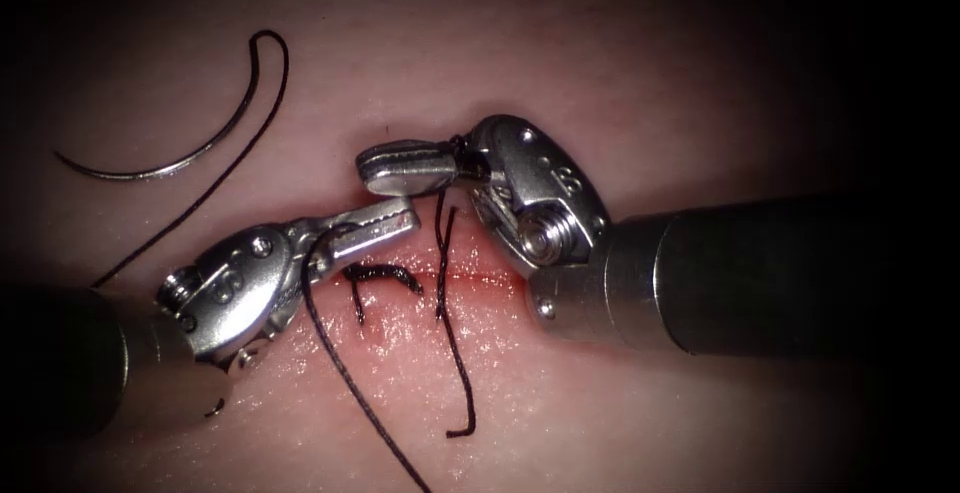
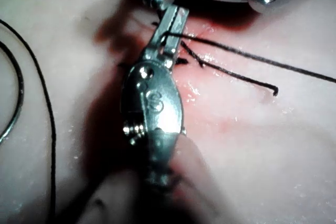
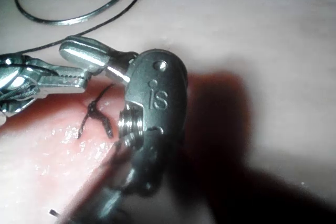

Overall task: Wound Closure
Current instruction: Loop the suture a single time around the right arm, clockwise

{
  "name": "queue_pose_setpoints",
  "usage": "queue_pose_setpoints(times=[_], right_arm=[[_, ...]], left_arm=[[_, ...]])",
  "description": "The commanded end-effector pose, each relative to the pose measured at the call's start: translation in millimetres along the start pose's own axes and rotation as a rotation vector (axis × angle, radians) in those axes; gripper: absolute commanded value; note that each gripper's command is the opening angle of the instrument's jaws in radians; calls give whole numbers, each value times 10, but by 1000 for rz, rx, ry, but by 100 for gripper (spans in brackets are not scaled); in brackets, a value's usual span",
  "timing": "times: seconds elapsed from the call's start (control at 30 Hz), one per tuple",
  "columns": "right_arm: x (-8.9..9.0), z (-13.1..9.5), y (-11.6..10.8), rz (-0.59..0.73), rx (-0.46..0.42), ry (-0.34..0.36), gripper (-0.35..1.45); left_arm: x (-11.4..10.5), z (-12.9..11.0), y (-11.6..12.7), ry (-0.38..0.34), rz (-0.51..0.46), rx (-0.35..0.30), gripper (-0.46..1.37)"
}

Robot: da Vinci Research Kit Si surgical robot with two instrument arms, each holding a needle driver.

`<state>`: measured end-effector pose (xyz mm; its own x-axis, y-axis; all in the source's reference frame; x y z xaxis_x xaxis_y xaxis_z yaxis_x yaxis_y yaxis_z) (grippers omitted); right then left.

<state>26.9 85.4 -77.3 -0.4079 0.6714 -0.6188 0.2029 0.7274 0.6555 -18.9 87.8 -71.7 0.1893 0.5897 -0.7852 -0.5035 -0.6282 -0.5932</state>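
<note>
The curved needle (image 1: 170,158) lies free on the tissue (image 1: 620,83) far left of the cut (image 1: 470,278), not in the tissue; it also lies in the right wrist view (image 3: 79,17). Its thread (image 1: 200,193) runs down-left. My left tool (image 1: 385,221) comes in from the lower left with its jaws shut and a strand of thread (image 1: 345,373) looped around them (image 2: 173,24). My right tool (image 1: 400,168) has its jaws shut on the thread near their base, just above the cut (image 3: 84,53). A tied stitch (image 1: 385,273) crosses the cut.
A loose thread tail (image 1: 455,373) runs from the cut down to a free end. Red fluid (image 1: 480,275) lines the cut. The two tools' tips nearly touch over the cut. The right shaft (image 1: 760,273) covers the tissue to the right.
</note>
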Motion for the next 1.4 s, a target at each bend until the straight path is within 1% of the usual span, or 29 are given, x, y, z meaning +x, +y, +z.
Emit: queue_pose_setpoints(times=[0.03,0.23,0.3,0.4,0.43,0.53,0.6,0.73,0.87,1.07,1.2,1.27,1.3,1.33,1.37,1.4], right_arm=[[0,-1,1,6,5,-7,-35],[4,-9,2,20,99,-84,-35],[5,-8,-1,25,168,-135,-35],[7,-5,-3,31,200,-160,-35],[9,-3,-6,36,230,-183,-35],[13,-1,-9,42,248,-198,-35],[15,1,-11,44,281,-223,-35],[16,4,-17,41,393,-309,-35],[16,4,-15,38,450,-354,-35],[12,10,-8,80,584,-501,-35],[11,11,-6,80,631,-547,-35],[10,11,-6,77,639,-563,-35],[10,11,-6,77,644,-566,-32],[8,11,-7,74,648,-577,-12],[6,11,-9,71,655,-586,16],[5,11,-10,69,658,-592,23]], left_arm=[[0,1,-1,-8,-5,-13,-35],[-1,6,-5,-34,-3,-44,-35],[-2,6,-7,-41,-7,-58,-35],[-3,7,-7,-47,-11,-63,-35],[-5,7,-8,-51,-15,-72,-35],[-8,7,-9,-50,-24,-76,-35],[-9,7,-10,-49,-23,-77,-35],[-7,10,-14,-58,-22,-80,-35],[-6,13,-15,-64,-21,-78,-35],[-6,22,-10,-67,-22,-88,-35],[-7,26,-6,-68,-28,-96,-35],[-8,27,-4,-68,-28,-98,-35],[-8,28,-4,-69,-28,-101,-35],[-9,28,-4,-69,-22,-101,-35],[-9,28,-3,-69,-22,-101,-35],[-9,28,-3,-69,-22,-101,-35]])
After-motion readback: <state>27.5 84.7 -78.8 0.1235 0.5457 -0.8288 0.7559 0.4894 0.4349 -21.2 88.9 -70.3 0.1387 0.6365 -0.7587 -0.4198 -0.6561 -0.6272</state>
